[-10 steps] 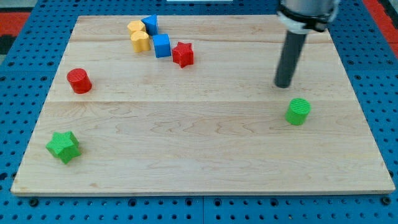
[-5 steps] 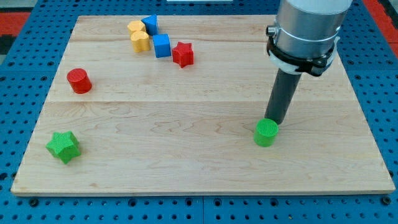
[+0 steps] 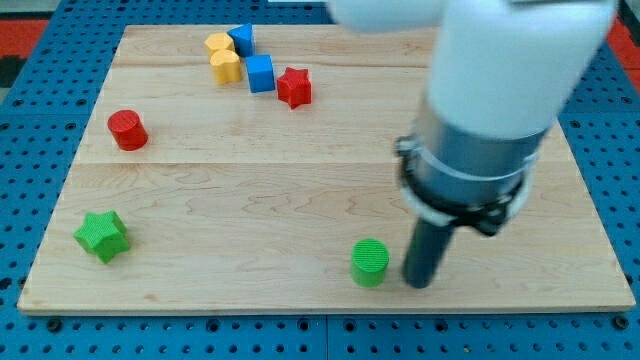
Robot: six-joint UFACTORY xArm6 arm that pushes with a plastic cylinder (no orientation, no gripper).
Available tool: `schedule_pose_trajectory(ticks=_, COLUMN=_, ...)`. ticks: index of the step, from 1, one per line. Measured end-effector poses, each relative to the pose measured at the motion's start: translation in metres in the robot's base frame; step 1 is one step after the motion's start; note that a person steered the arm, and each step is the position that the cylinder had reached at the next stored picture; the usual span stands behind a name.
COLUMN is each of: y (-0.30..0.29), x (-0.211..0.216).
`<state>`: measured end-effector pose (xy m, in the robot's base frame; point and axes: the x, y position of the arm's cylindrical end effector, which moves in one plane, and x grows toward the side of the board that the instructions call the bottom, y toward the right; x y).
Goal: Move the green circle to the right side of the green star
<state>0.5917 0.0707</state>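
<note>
We see a pale wooden board (image 3: 300,200) resting on a blue pegboard (image 3: 40,90). Near the view's bottom edge, my tip (image 3: 419,284) stands just right of the green circle (image 3: 370,262); contact is unclear. It is a bare rod, grasping nothing. The green star (image 3: 102,236) lies well apart, far left.

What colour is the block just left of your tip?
Green, the green circle, beside my tip; camera view.
</note>
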Motion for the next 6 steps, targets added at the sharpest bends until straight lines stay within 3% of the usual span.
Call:
schedule_pose_trajectory(ticks=1, y=-0.064, x=-0.021)
schedule_pose_trajectory(ticks=3, y=-0.088, x=-0.072)
schedule_pose_trajectory(ticks=5, y=-0.196, x=-0.058)
schedule_pose_trajectory(ticks=6, y=-0.21, x=-0.058)
